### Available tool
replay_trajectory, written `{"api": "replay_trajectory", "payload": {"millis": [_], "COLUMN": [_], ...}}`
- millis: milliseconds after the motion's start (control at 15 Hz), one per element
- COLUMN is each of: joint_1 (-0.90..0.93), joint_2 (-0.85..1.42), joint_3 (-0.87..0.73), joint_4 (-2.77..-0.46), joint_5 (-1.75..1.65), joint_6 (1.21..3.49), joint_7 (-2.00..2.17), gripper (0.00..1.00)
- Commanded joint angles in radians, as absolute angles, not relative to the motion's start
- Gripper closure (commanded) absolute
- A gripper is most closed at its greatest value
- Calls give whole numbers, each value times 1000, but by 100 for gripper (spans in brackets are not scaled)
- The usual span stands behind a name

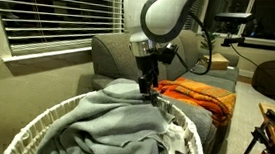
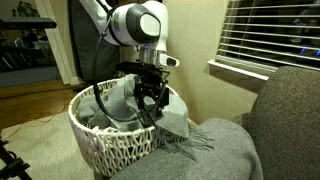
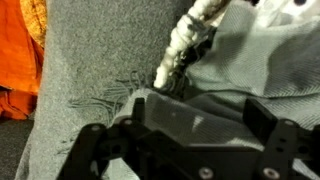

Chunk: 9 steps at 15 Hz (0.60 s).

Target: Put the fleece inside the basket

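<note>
1. My gripper hangs pointing down over the sofa-side edge of the basket. The fingers stand wide apart w/ nothing clamped btwn them.
2. The fleece is light grey and wrinkled. It's piled inside the basket and fills most of it.
3. In an exterior view, one corner of the fleece hangs out over the rim and lies on the sofa seat, w/ its fringe spread on the cushion.
4. Wrist view: the braided rim runs diagonally thru top centre. Fringe strands lie just left of it on the darker grey seat, and lighter grey fleece sits to the right, on the basket side.
5. Fingertips are v. close to the fleece by the rim. I can't tell from any cam whether they touch it.
6. The basket is white woven wicker w/ open-weave sides and a thick rim. It stands just beside the sofa seat.
7. An orange blanket lies crumpled on the sofa past the basket. In the wrist view it shows at the left edge, apart from the fringe.
8. A white black-spotted cloth sits at the basket's near rim, next to the fleece. I can't tell if it's fully inside or draped over.
9. Horizontal blinds cover the window behind the sofa, and the white arm comes in from the top of frame.
10. Writing/brands: any marks on the arm or gripper are too small and blurred for me to read.
</note>
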<state>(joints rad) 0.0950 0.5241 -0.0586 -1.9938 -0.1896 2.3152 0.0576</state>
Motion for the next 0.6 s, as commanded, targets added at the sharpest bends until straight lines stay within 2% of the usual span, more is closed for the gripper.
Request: {"api": "replay_trajectory", "payload": {"millis": [0,533], "joint_1": [87,83], "joint_2": [507,532], "joint_3": [-65,-61], "joint_4": [-2019,-1987], "joint_5": [-211,-208], "joint_6": [2335,2361], "joint_7": [79,72], "gripper": [0,0]}}
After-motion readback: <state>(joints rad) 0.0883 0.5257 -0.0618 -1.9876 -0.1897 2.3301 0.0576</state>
